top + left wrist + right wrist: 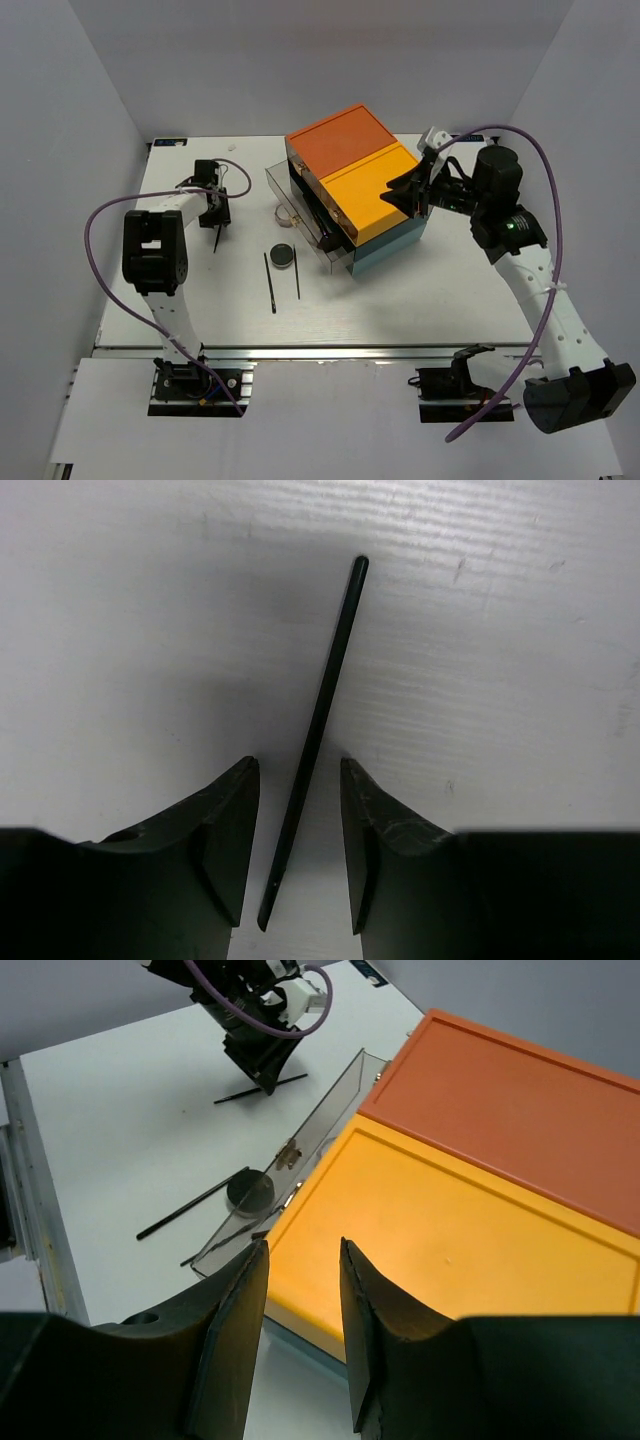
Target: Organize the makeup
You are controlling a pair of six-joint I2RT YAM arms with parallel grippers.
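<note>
Robot lab, white-walled booth (70, 150), railed table (200, 310)

Three thin black sticks on show: the first stick (216, 243) left of centre, then the second stick (270, 283) and the third stick (298, 276) side by side mid-frame. One round black compact (283, 255), just the one, between the upper ends of that pair. One drawer box (360, 190) in the upper middle, in three colours: orange, yellow, teal. One clear drawer (285, 195) sticking out; whether there's a second beneath, can't call it. Two arms: left arm (152, 250), right arm (520, 250).
</note>
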